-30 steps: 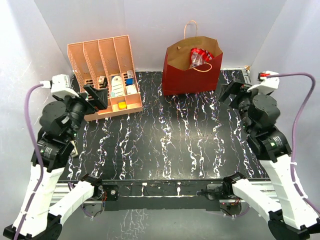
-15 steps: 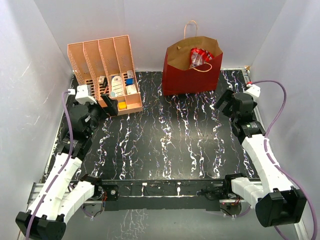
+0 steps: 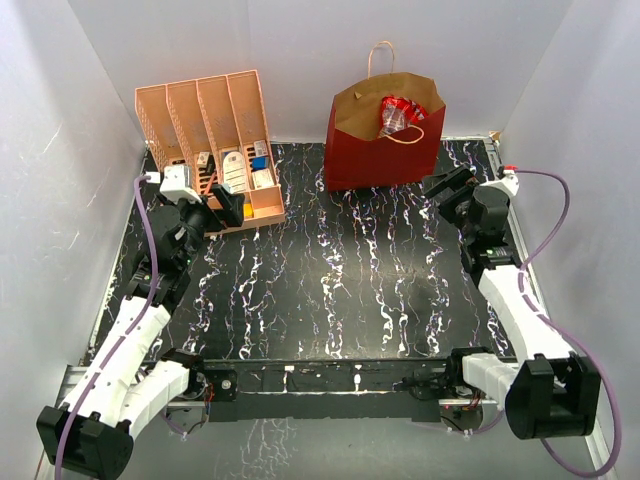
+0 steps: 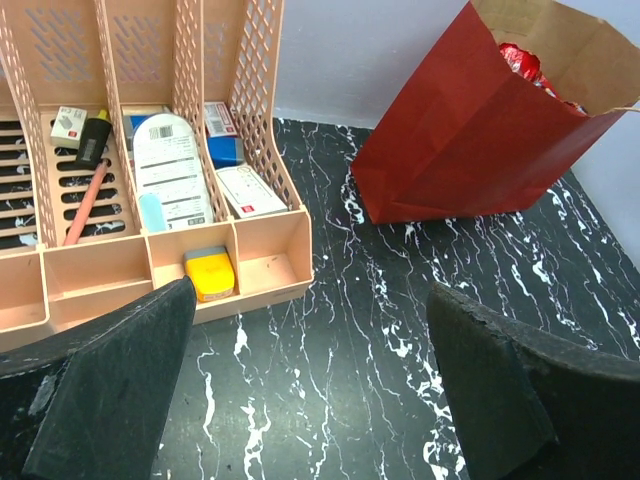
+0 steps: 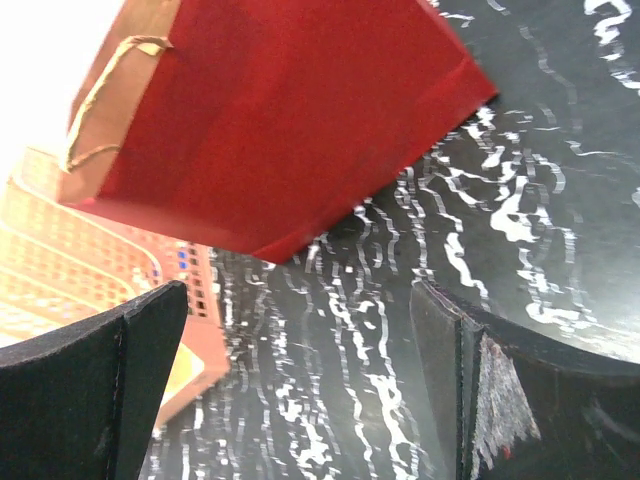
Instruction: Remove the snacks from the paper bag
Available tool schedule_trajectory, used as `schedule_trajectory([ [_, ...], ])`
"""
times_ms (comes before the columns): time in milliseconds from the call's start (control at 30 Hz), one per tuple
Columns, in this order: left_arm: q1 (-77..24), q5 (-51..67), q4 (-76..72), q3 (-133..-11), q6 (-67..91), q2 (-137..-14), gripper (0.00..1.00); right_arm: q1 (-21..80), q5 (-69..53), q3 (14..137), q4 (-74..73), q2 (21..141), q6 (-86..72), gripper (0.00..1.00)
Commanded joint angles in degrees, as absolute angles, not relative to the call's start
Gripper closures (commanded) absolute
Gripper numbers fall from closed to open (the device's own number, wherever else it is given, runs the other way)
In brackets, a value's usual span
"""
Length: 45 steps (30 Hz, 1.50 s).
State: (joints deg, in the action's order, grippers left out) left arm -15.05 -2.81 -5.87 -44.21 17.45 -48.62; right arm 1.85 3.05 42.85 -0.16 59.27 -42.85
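Standing upright at the back of the black marbled counter (image 3: 330, 290), a dark red paper bag (image 3: 385, 155) gapes open, to the right of a peach file rack (image 3: 205, 125).
Its lining is brown kraft, with tan twisted loop handles (image 5: 145, 43); a red-and-clear crinkly sweets bag (image 3: 398, 112) pokes up inside the mouth. The left claw (image 4: 310, 305) hangs spread wide near the rack, the right claw (image 5: 298, 300) spread wide just before the bag; neither holds anything. Labels on the rack's small boxes are too small to read.
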Motion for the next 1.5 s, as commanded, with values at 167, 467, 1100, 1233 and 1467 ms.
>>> schedule_trajectory([
  [167, -15.03, -1.01, -9.72, -45.56, 15.45, -49.18, 0.02, 1.25, -4.27, 51.23, 21.89, 70.75, -58.90, 0.02],
  [467, -14.96, 0.50, -10.24, -46.05, 15.12, -49.57, 0.02, 1.43, -14.21, 61.29, 37.08, 86.35, -76.69, 0.02],
  [1100, -14.96, 0.12, -7.71, -47.83, 15.61, -53.48, 0.02, 4.04, -17.49, 64.85, 27.78, 91.10, -80.30, 0.93],
  [1233, -15.02, -1.18, -7.22, -47.69, 15.76, -53.53, 0.02, 4.41, -19.26, 62.69, 24.35, 87.62, -78.99, 0.93],
  [1467, -15.05, -0.62, -6.86, -47.91, 15.82, -54.79, 0.01, 10.24, -18.52, 60.64, 16.59, 79.25, -74.31, 0.93],
])
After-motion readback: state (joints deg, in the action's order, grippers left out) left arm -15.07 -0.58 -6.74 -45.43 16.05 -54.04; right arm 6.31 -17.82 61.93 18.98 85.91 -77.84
